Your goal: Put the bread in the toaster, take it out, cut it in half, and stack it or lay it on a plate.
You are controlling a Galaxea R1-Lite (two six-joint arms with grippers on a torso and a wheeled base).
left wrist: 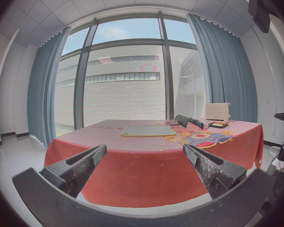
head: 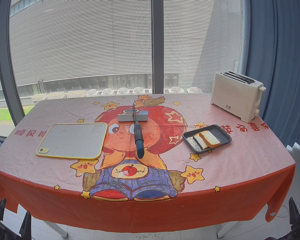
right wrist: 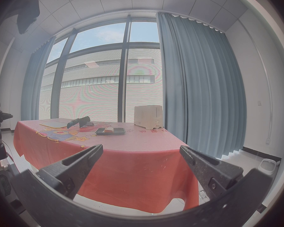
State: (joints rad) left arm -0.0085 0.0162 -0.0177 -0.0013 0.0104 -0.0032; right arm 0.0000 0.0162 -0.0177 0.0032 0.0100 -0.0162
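Two slices of bread lie in a dark grey tray right of the table's middle. A white toaster stands at the back right, its slots empty. A knife with a dark blue handle rests with its blade in a grey block at the centre. A grey cutting board with a yellow rim lies on the left. My left gripper is held open in front of the table's front left corner. My right gripper is held open in front of the front right corner. The bread and toaster lie ahead of it.
An orange cartoon tablecloth covers the table and drapes over its front edge. A window with a dark pillar runs behind the table, and a blue curtain hangs at the right.
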